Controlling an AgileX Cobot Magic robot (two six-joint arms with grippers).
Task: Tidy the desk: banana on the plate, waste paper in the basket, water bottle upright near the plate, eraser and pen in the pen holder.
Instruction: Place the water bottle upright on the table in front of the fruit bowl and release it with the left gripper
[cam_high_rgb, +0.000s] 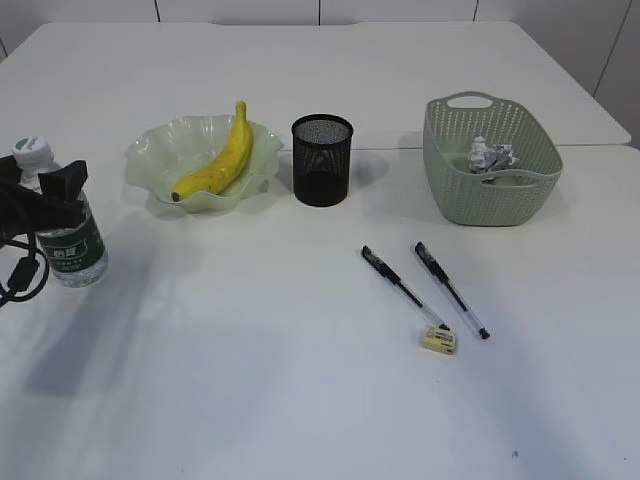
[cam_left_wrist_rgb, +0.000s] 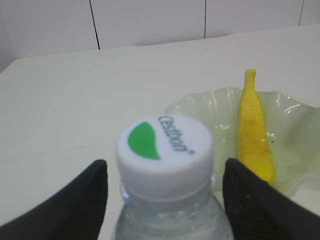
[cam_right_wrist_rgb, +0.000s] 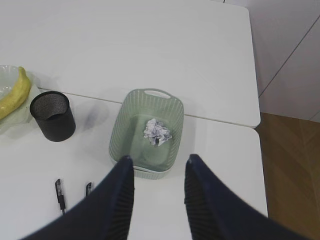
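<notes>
Left edge of the exterior view: the water bottle (cam_high_rgb: 62, 232) stands upright beside the plate (cam_high_rgb: 160, 150); our left gripper (cam_left_wrist_rgb: 165, 187) straddles its cap, fingers spread clear. Right gripper (cam_right_wrist_rgb: 159, 182) hovers empty, half-open. We judge the pens (cam_high_rgb: 400, 285) and eraser (cam_high_rgb: 439, 340) come next.

Bottle (cam_left_wrist_rgb: 167, 210) base cropped (wrist view), pens (cam_right_wrist_rgb: 60, 195) clipped

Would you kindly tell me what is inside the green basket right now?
The basket holds one crumpled ball of waste paper; the right wrist view shows the rest of its floor bare, apart from the strip hidden under its near rim.
</notes>
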